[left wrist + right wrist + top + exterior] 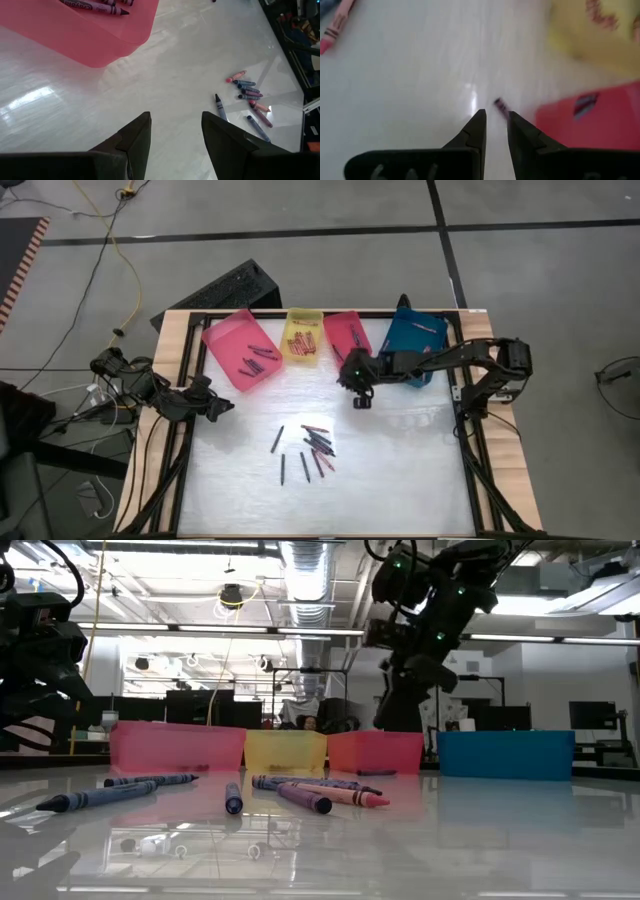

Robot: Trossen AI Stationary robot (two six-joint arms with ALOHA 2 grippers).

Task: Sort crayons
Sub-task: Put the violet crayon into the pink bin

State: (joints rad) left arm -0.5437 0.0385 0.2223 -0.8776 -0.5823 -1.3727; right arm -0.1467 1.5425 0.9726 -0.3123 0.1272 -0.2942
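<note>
Right end effector point(361, 401) hovering near red plastic tray point(347, 332), narrowly spread, empty; best descending squarely over loose wax crayons point(316, 443).

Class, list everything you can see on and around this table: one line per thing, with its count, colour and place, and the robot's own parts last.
Pink tray: one, pink, far edge of the table, leftmost, a few crayons inside.
Yellow tray: one, yellow, right of the pink tray, reddish crayons inside.
Red tray: one, red, right of the yellow tray, crayons inside.
Blue tray: one, blue, rightmost, partly under the right arm.
Loose crayons: about ten, blue, purple, pink and dark, mid-table.
Box: one, black, on the floor beyond the table.
Yellow cable: one, on the floor, far left.
Left gripper: one, dark, open, empty, left side.
Right gripper: one, dark, narrowly parted, holding nothing visible, in front of the red tray.
</note>
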